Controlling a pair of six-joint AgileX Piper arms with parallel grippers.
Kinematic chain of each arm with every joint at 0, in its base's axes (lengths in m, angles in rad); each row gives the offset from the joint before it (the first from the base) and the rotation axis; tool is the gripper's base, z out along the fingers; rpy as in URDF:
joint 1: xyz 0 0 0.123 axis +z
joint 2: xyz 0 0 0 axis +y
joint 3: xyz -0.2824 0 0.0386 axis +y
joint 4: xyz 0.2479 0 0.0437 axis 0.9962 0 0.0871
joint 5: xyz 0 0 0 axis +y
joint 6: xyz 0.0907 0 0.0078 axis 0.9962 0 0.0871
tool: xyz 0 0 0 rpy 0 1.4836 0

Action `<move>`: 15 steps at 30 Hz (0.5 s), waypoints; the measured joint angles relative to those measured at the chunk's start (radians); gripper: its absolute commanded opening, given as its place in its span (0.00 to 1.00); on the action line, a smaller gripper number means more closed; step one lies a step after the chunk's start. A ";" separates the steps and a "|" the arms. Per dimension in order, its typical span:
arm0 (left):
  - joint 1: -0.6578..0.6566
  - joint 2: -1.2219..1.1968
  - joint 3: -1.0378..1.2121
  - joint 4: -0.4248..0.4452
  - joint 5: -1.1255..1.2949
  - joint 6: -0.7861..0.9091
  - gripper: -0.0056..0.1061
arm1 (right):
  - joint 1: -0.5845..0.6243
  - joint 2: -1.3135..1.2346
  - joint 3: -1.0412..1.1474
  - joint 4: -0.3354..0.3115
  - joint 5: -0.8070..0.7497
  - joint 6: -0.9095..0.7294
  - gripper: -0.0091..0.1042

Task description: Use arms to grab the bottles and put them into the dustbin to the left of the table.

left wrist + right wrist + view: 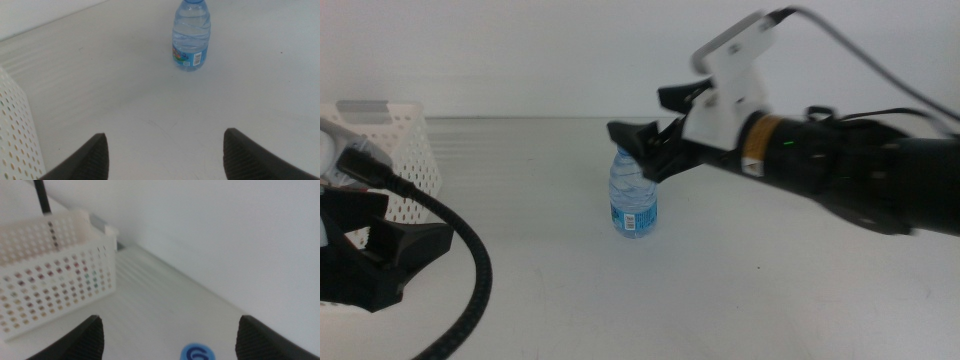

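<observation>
Near the middle of your table: the small clear plastic water bottle [634, 205] with a blue cap and blue label stands upright on the large plain off-white tabletop [750, 290], alone, well apart from the bin.
Bottle, left wrist view: you see it [191, 37] upright beyond the jaws, label facing the camera, its cap cut off by the picture's edge.
Bottle, right wrist view: only the round blue cap [197, 354] shows, low beyond the 2 jaws.
Right gripper: your black right gripper [642, 150] reaches in from the right side of the middle view on its dark arm with a white mount, and sits higher than the bottle's top, short of it.
Right jaws: spread wide apart; the cap lies beyond and below them and they hold nothing. Neither jaw touches the bottle.
Left gripper: your black left gripper [375, 262] waits at the lower left of the middle view, well above the table, near the bin.
Left jaws: parted wide and empty, with bare table between them in the left wrist view [165, 160].
Cable: a thick black cable [470, 270] loops past the left gripper toward the bottom edge.
Dustbin: the white rectangular plastic basket [395, 150] with round-hole perforated walls stands at the far left of the table; in the right wrist view [55, 270] faint coloured shapes show through its holes, too blurred for you to name.
</observation>
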 measured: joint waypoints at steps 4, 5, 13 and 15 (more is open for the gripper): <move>0.000 0.000 0.000 0.000 0.000 0.000 0.68 | 0.000 -0.147 0.074 -0.003 0.005 0.006 0.73; 0.000 0.000 0.000 0.000 0.000 0.000 0.68 | 0.000 -0.178 0.096 0.007 0.015 0.005 0.73; 0.000 0.000 0.000 0.000 0.000 0.000 0.68 | 0.000 -0.476 0.202 0.285 0.336 -0.238 0.73; 0.000 0.000 0.000 0.000 0.000 0.000 0.68 | 0.000 -0.550 0.220 0.362 0.414 -0.307 0.73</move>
